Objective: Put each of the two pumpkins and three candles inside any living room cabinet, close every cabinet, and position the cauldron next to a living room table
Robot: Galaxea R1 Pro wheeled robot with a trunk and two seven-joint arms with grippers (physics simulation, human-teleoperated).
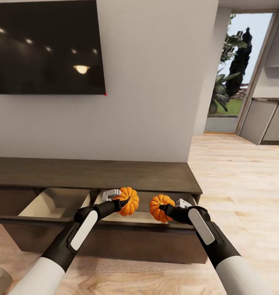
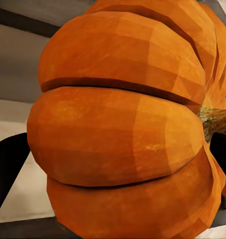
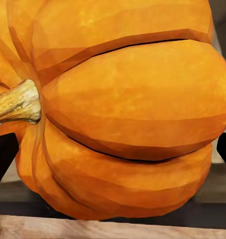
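Left pumpkin clamped in left gripper, right pumpkin clamped in right gripper; both held side by side above open drawer of cabinet.

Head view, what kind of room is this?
Likely a living room: a black TV hangs on the wall above a long, low dark wood cabinet, on a light plank floor. Glass doors show greenery outside.
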